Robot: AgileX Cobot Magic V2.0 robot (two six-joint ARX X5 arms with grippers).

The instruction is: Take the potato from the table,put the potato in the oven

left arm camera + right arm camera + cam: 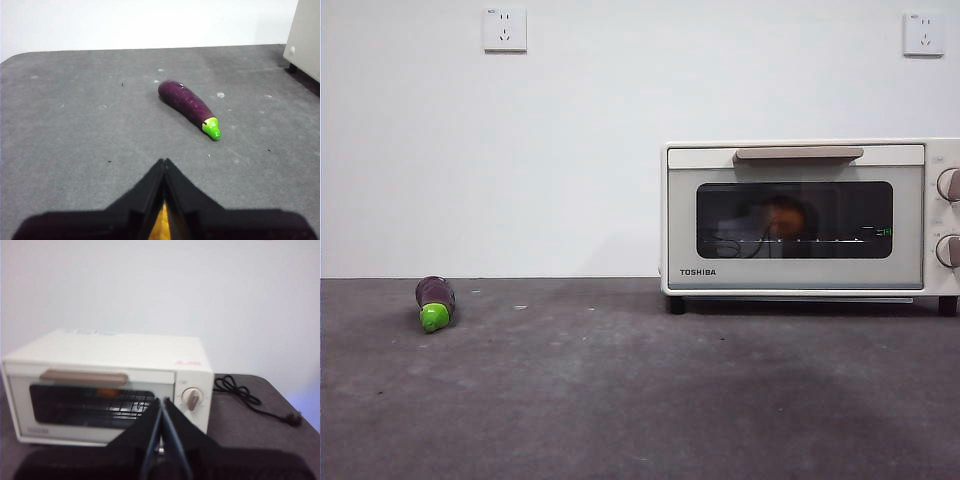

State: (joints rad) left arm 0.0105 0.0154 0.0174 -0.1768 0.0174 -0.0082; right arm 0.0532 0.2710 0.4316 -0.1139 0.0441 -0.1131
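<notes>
The potato [783, 217] sits inside the oven [800, 215], a dim orange lump behind the dark glass on the wire rack; the door is shut, so the job looks done; I think nothing is left but to wait. Both the left gripper [164, 167] and the right gripper [163, 407] have jaws pressed together, holding nothing. A smooth purple eggplant [187, 104] lies on the rough grey table [640, 400].

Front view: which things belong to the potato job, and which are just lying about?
Job:
potato, behind the shut oven door
oven
table

Lying about:
eggplant on the table
power cord beside the oven
wall sockets
</notes>
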